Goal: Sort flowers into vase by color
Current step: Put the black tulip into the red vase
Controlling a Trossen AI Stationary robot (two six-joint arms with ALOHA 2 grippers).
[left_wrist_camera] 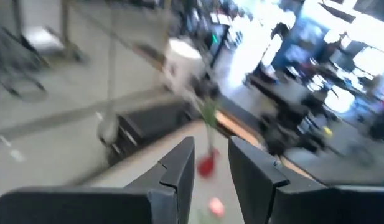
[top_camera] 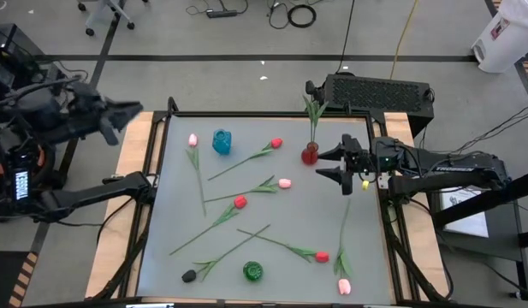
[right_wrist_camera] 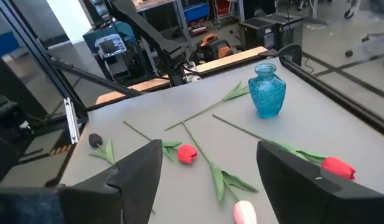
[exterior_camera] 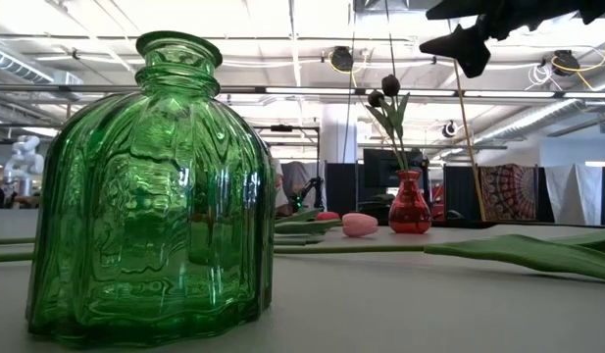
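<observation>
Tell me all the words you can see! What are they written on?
Nothing here can be read for sure.
White lettering on the left arm: too small to read.
White lettering on the right arm: too small to read.
Label on the white bin: too small to read.

Grey table top [top_camera: 174, 214], framed by black rails on light wood. Three glass vases stood on it: blue [top_camera: 222, 141] at far edge, small red [top_camera: 310, 154] at far right holding dark tulips, green ribbed [top_camera: 252, 272] at near edge. Loose long-stemmed tulips scattered flat: pink [top_camera: 192, 139], red [top_camera: 240, 202], black [top_camera: 189, 275].
</observation>
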